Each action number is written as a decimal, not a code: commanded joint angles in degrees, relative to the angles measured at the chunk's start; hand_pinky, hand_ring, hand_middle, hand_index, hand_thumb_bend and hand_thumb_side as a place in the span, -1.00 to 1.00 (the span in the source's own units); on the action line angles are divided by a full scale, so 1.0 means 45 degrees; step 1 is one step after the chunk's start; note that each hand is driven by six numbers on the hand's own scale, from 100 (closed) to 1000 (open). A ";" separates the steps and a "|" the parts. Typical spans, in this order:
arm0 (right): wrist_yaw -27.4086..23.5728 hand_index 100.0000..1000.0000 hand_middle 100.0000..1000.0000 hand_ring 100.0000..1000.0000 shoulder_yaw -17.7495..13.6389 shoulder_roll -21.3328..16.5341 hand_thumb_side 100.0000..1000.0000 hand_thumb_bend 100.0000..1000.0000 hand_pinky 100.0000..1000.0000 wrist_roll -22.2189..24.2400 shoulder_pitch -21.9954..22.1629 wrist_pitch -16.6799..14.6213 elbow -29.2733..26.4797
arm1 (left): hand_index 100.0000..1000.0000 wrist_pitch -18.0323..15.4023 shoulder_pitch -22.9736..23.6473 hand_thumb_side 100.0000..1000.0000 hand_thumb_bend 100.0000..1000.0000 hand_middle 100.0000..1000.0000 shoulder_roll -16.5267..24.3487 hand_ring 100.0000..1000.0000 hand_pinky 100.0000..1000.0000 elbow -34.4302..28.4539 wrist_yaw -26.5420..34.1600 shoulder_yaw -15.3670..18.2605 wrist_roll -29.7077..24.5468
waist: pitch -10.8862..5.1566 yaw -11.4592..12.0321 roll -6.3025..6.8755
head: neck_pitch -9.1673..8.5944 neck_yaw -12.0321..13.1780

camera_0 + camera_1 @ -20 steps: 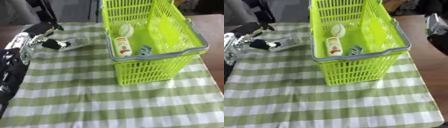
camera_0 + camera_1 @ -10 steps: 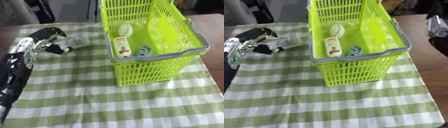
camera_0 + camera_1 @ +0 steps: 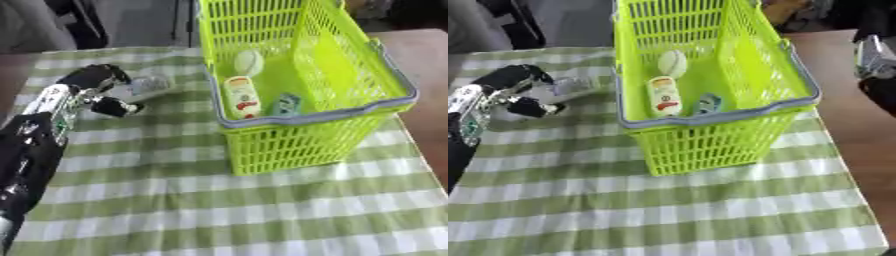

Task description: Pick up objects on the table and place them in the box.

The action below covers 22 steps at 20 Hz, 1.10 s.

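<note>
The left hand (image 3: pixel 92 92) is curled over a pale, see-through thing (image 3: pixel 150 85) near the tablecloth's (image 3: pixel 219 210) far left corner, and its fingers cover the near end of that thing, so what it is stays unclear, perhaps a small bottle. The left arm (image 3: pixel 31 160) runs off the lower left edge. The basket's (image 3: pixel 306 115) far rim is cut by the top edge. Inside it, a small blue-and-white item (image 3: pixel 284 105) is too blurred to name. The right hand (image 3: pixel 875 57) shows only as a blurred silver and black shape at the right edge.
</note>
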 commanded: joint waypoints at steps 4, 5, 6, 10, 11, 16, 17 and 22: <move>-0.0061 0.51 0.16 0.02 -0.0012 -0.0295 -0.30 -0.90 0.01 0.0061 -0.0254 -0.0034 -0.0225 | 0.63 0.0631 -0.0118 -0.07 0.01 0.58 0.0204 0.63 0.61 -0.0002 -0.0193 0.0104 0.1602 | -0.0113 -0.0074 -0.0057 | -0.0232 0.0070; -0.0065 0.50 0.16 0.02 -0.0013 -0.0304 -0.30 -0.90 0.01 0.0065 -0.0255 -0.0032 -0.0222 | 0.63 0.0700 -0.0138 -0.06 0.01 0.58 0.0217 0.63 0.61 0.0013 -0.0179 0.0105 0.1788 | -0.0094 -0.0100 -0.0054 | -0.0253 0.0078; -0.0071 0.50 0.16 0.02 -0.0013 -0.0311 -0.30 -0.90 0.01 0.0067 -0.0258 -0.0032 -0.0221 | 0.62 0.0747 -0.0151 -0.07 0.00 0.58 0.0227 0.63 0.61 0.0037 -0.0165 0.0098 0.1915 | -0.0080 -0.0119 -0.0051 | -0.0263 0.0084; -0.0093 0.50 0.16 0.02 -0.0014 -0.0323 -0.30 -0.90 0.01 0.0071 -0.0272 -0.0033 -0.0229 | 0.62 0.0884 -0.0195 -0.06 -0.01 0.58 0.0269 0.63 0.61 0.0117 -0.0073 0.0115 0.2108 | -0.0010 -0.0192 -0.0026 | -0.0300 0.0082; -0.0098 0.50 0.16 0.02 -0.0011 -0.0326 -0.30 -0.90 0.01 0.0074 -0.0275 -0.0036 -0.0232 | 0.62 0.0893 -0.0197 -0.03 -0.03 0.56 0.0278 0.63 0.62 0.0158 -0.0050 0.0110 0.2052 | 0.0019 -0.0217 -0.0007 | -0.0303 0.0087; -0.0132 0.51 0.16 0.02 0.0011 -0.0340 -0.31 -0.90 0.01 0.0097 -0.0318 -0.0052 -0.0247 | 0.61 0.0897 -0.0212 0.03 -0.05 0.52 0.0344 0.63 0.62 0.0430 -0.0004 0.0138 0.1129 | 0.0157 -0.0386 0.0071 | -0.0399 0.0105; -0.0141 0.51 0.16 0.02 0.0013 -0.0347 -0.31 -0.90 0.01 0.0101 -0.0327 -0.0053 -0.0250 | 0.61 0.0910 -0.0209 0.05 -0.04 0.50 0.0354 0.63 0.62 0.0482 -0.0022 0.0149 0.0918 | 0.0189 -0.0428 0.0082 | -0.0427 0.0106; -0.0174 0.50 0.16 0.01 -0.0003 -0.0366 -0.31 -0.90 0.01 0.0094 -0.0349 -0.0044 -0.0257 | 0.48 0.1033 -0.0191 -0.06 -0.02 0.25 0.0347 0.57 0.60 0.0587 -0.0256 0.0181 0.0331 | 0.0319 -0.0576 0.0130 | -0.0459 0.0109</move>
